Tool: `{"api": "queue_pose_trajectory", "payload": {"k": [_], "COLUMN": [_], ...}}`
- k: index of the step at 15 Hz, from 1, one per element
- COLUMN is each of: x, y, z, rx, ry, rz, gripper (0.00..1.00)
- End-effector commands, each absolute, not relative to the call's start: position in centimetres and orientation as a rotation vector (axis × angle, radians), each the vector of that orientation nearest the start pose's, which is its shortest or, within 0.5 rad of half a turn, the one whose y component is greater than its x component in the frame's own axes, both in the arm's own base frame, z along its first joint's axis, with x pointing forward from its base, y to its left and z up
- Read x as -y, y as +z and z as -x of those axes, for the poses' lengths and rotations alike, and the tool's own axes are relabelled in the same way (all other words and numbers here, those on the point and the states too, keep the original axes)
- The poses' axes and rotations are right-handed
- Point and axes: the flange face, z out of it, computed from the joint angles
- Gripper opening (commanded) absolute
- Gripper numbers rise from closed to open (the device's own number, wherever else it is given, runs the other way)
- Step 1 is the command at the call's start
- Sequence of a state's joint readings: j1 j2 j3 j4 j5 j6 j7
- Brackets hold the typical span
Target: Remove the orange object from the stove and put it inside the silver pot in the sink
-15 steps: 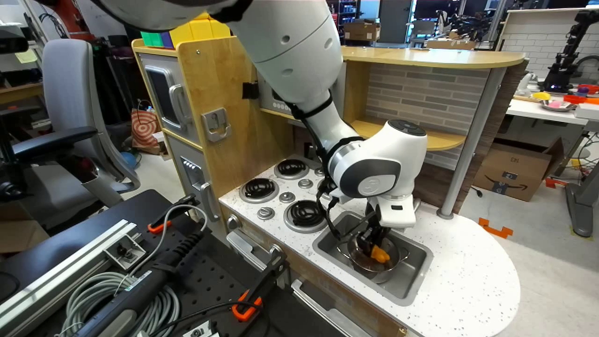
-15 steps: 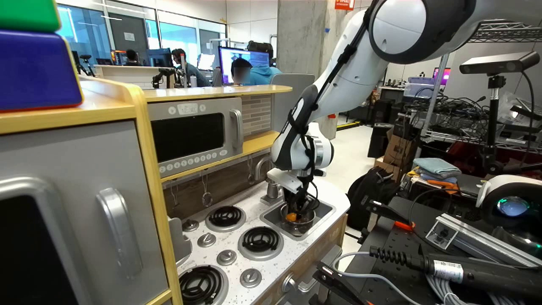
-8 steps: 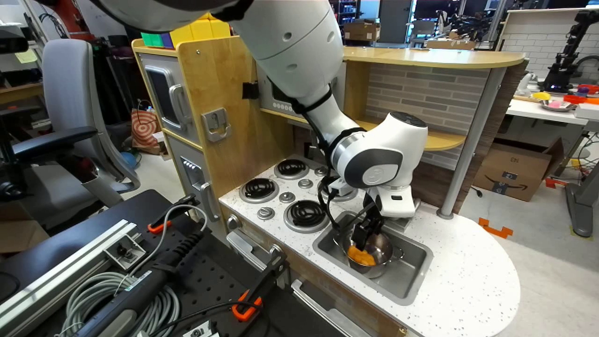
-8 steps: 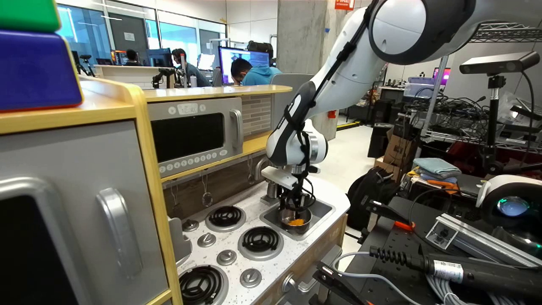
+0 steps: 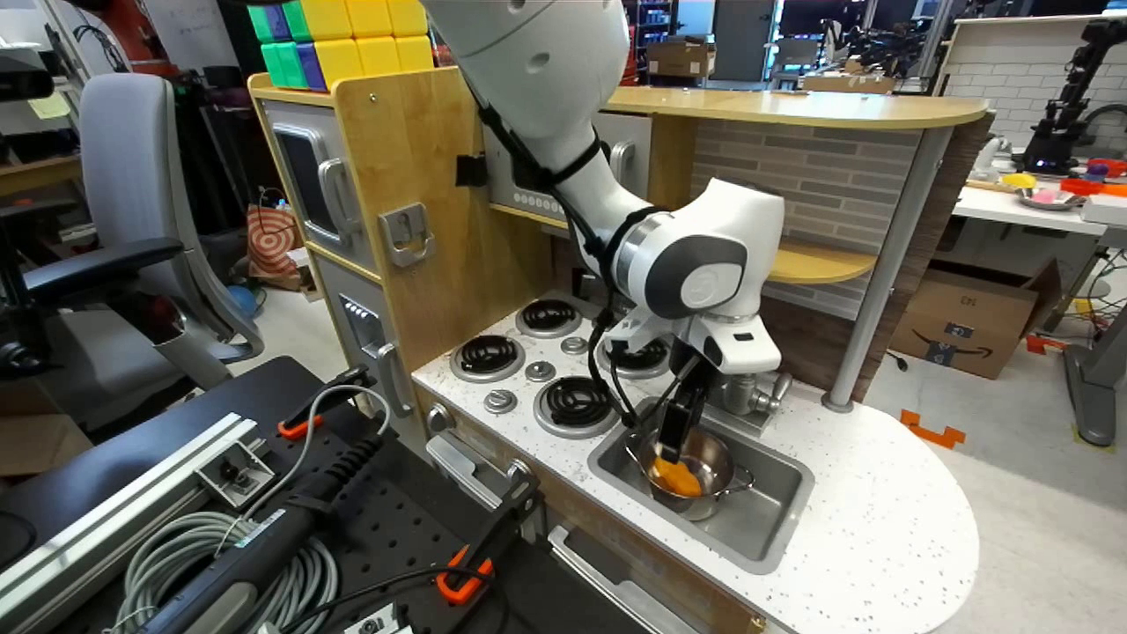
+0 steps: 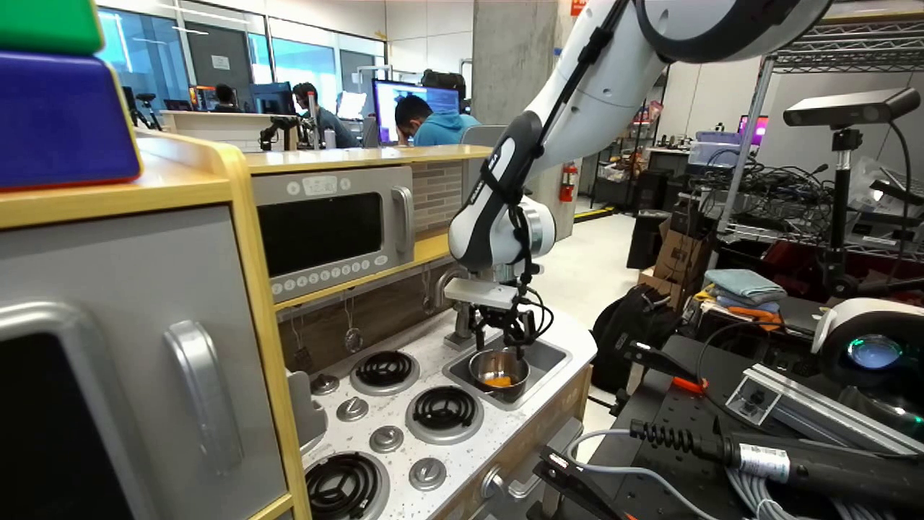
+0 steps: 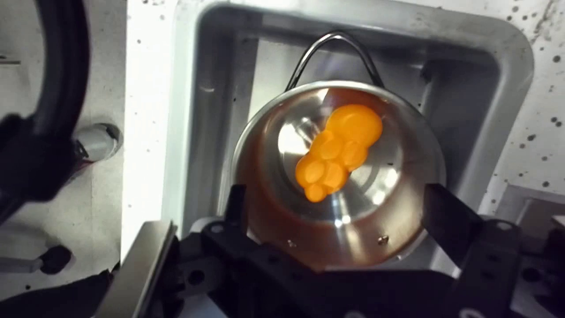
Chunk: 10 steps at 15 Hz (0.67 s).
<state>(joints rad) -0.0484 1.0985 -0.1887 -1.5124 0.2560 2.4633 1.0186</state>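
The lumpy orange object point(image 7: 329, 150) lies on the bottom of the silver pot point(image 7: 415, 159). It also shows inside the pot in both exterior views, as an orange patch point(image 5: 676, 477). The pot stands in the grey sink point(image 6: 548, 361), nearer the stove end. Above it hangs my gripper point(image 6: 499, 349), its fingers spread wide with nothing between them. In the wrist view the fingers point(image 7: 450, 221) overlap the pot's lower rim on both sides; whether they touch it I cannot tell. The stove point(image 5: 525, 427) has bare burners.
A silver faucet point(image 5: 744, 396) rises behind the sink, close to the arm. The microwave point(image 6: 325, 238) and a wooden shelf point(image 6: 433, 249) overhang the rear. A black bench point(image 5: 352, 519) with cables and tools lies in front.
The fingers have parted and the gripper has risen. The orange object was at the fingertips and now rests on the pot's bottom. The pot has shifted slightly toward the stove.
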Motion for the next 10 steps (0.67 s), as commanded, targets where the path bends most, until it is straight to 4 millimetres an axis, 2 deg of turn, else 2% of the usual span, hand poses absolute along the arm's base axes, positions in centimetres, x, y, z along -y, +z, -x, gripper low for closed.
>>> {"api": "queue_pose_trajectory", "payload": {"k": [1,6,7,10], "x": [14.6,15.2,15.5,15.7], "y": [6.1,12.7,9.3,12.0], "z": [-62.0,-58.5,-61.0,-59.5], "rx": [-1.849,-1.435,-1.576,-1.481], "ry": [0.173,0.245,0.183,0.21], "rz": [2.714,2.881,2.837,2.861], "gripper": [1.0,1.0,1.0,1.0]}}
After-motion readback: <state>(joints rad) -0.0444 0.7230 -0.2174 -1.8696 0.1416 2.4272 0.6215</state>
